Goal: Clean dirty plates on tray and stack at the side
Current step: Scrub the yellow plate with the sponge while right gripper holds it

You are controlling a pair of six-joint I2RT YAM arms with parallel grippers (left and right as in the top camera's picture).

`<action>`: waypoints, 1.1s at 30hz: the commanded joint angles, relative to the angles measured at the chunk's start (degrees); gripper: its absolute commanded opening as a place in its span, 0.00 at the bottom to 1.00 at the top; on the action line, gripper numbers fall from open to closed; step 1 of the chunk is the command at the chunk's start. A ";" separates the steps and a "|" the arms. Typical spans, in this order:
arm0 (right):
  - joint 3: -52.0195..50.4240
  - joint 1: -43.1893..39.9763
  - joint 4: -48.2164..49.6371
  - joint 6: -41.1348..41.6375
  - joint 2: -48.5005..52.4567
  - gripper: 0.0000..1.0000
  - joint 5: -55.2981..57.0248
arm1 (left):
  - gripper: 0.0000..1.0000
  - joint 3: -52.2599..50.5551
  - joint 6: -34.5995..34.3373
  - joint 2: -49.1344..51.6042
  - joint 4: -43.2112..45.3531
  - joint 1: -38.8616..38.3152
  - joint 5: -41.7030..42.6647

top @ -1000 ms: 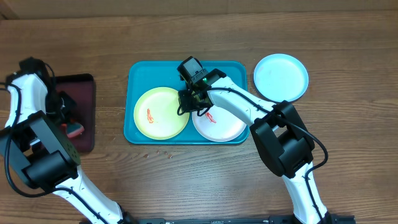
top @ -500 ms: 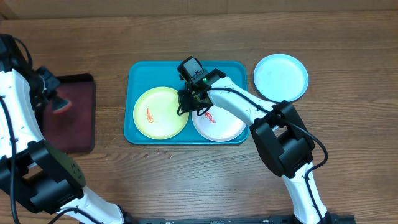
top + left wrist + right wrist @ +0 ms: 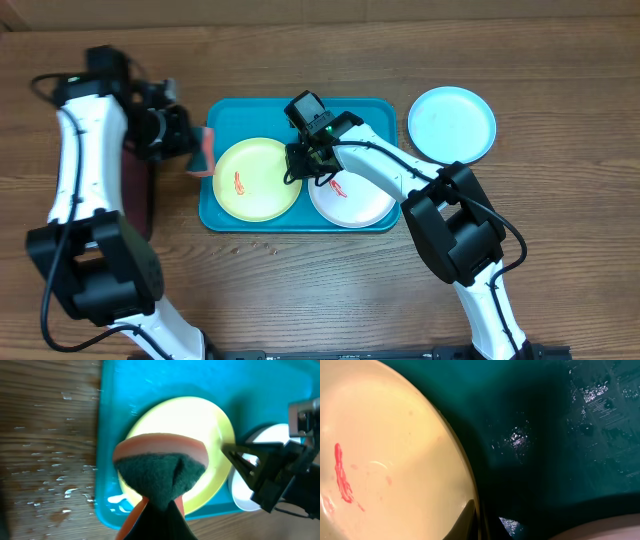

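Observation:
The yellow-green plate (image 3: 258, 180) with a red smear lies in the left half of the teal tray (image 3: 225, 115). The white plate (image 3: 352, 200), also smeared red, lies in the tray to its right. The light blue plate (image 3: 452, 123) sits on the table right of the tray. My left gripper (image 3: 192, 145) is shut on an orange sponge with a green pad (image 3: 160, 467), held over the tray's left rim beside the yellow-green plate (image 3: 210, 425). My right gripper (image 3: 300, 165) is shut on that plate's right rim (image 3: 385, 460), one finger (image 3: 469, 521) on top.
A dark maroon tray (image 3: 140, 205) lies left of the teal tray, mostly hidden by my left arm. Small crumbs or drops dot the wood in front of the teal tray (image 3: 262, 243). The teal tray floor (image 3: 560, 435) looks wet.
My left arm lifted the sponge off the maroon tray and swung right to the teal tray's left rim. The right arm and the plates have not moved.

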 commanded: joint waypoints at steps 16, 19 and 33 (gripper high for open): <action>-1.25 0.46 -1.16 1.36 1.53 0.22 0.04 | 0.04 -14.86 -15.19 0.09 12.17 -14.95 -8.59; -1.25 0.46 -1.16 1.38 1.53 0.18 -1.66 | 0.04 -17.05 -15.21 0.09 14.51 -15.34 -8.61; -1.25 0.57 -3.67 4.92 1.53 0.04 -2.69 | 0.04 -26.45 -17.81 0.11 27.89 -15.85 -8.57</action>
